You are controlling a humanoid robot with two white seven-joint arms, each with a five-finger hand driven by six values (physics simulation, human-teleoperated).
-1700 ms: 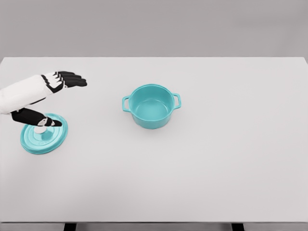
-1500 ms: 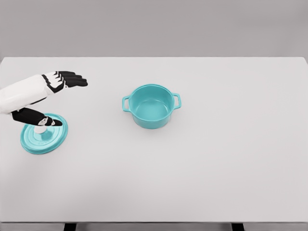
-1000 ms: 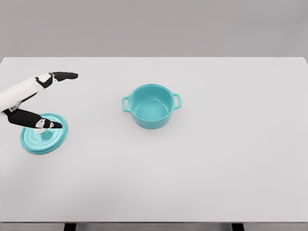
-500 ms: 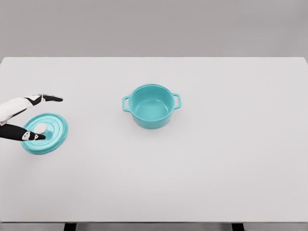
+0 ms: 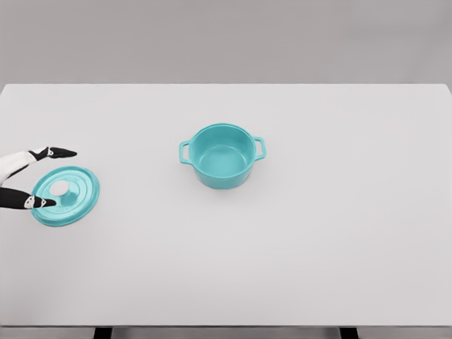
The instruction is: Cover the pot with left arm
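**Lid flat on the surface, left hand open beside it**

We see the teal lid [image 5: 65,195] lying flat on the white surface [image 5: 282,254], over at the 9 o'clock side of the view, its pale round knob [image 5: 59,187] pointing up near its centre. The lid is uncovered and nothing grips it.

Our left hand [image 5: 25,176] enters from the left edge, and only a little of it shows. Two black-tipped fingers [image 5: 58,152] are visible, held well apart: one reaches out at about 11 o'clock of the lid, just clear of its rim, and the other lies at about 8 o'clock of the lid with its tip overlapping the near left rim. We cannot tell whether that lower tip touches the lid or floats above it. The knob sits between the two fingers, and neither one is on it. The hand is spread and holds nothing.

The teal pot [image 5: 222,155] stands upright near the middle of the surface, at about 3 o'clock of the lid and well apart from it. Its mouth is open, and its two small side handles point to 9 and 3 o'clock.
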